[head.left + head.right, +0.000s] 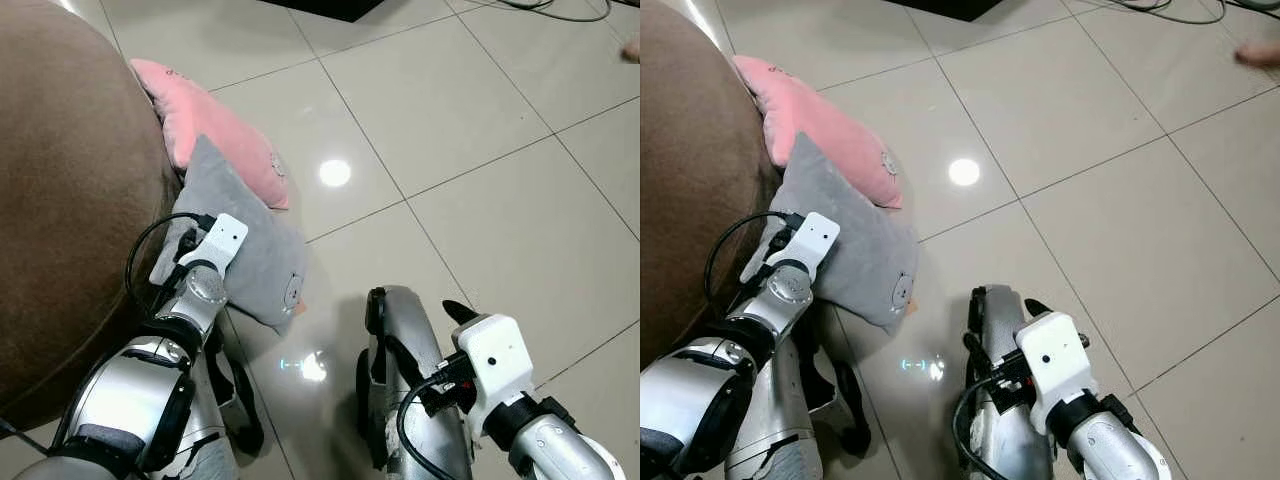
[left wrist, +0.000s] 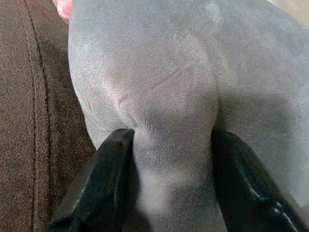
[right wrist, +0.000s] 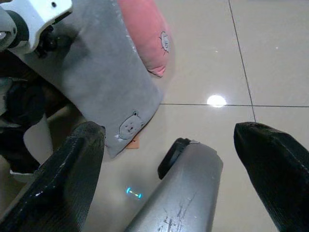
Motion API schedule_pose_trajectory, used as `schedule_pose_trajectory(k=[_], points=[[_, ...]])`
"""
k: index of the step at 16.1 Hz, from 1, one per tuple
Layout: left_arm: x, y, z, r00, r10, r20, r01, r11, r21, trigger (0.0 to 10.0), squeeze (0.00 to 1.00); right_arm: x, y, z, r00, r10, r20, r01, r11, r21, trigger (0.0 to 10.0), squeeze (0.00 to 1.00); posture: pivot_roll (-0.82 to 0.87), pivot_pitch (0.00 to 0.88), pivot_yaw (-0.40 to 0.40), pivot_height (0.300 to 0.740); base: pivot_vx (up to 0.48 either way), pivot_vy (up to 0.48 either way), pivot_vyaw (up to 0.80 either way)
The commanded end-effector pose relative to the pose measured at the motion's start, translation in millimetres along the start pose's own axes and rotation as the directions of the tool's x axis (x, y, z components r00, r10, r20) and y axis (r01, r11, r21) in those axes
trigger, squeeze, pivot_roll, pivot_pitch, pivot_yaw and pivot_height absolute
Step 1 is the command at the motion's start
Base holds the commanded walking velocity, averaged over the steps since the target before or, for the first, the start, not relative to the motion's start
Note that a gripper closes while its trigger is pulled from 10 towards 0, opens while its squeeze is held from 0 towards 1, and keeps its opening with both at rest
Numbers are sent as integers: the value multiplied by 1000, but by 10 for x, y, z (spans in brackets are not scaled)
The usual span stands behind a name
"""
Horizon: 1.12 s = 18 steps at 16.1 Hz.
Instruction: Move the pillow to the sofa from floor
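Note:
A grey pillow [image 1: 248,240] with a small bear patch leans against the brown sofa [image 1: 60,200] on the tiled floor. My left gripper [image 2: 171,159] is shut on a fold of the grey pillow [image 2: 164,87], its black fingers [image 2: 104,188] pinching the fabric on both sides. Behind it a pink pillow [image 1: 215,130] lies on the floor against the sofa. My right gripper [image 3: 169,169] stands open high over the floor, nothing between its fingers, to the right of the grey pillow [image 3: 106,82].
Beige floor tiles [image 1: 470,170] spread out to the right with a light glare spot. My own silver leg [image 1: 405,370] stands below. A dark object [image 1: 335,8] and a cable [image 1: 545,10] lie at the far edge.

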<state>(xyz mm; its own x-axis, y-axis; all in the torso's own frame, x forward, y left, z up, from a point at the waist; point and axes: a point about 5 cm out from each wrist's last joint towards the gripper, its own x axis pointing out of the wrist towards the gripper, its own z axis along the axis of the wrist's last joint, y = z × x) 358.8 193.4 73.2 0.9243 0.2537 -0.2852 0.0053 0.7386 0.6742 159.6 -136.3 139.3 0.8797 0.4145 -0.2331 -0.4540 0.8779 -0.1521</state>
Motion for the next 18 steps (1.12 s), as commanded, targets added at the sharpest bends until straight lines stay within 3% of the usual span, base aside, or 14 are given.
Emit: schedule_pose_trajectory(k=[1,18], points=[[-13,-30,-82,999,-29,-34,29,1000,4,0,0,-44,14,11,1000,14,7,-14,1000,-1,10000,0,-345,384,-76,515,0,0,0],[-16,-52,-70,998,-52,-31,51,998,-27,0,0,-26,53,-11,1000,15,6,-15,1000,1,10000,0,-337,378,-64,515,0,0,0]])
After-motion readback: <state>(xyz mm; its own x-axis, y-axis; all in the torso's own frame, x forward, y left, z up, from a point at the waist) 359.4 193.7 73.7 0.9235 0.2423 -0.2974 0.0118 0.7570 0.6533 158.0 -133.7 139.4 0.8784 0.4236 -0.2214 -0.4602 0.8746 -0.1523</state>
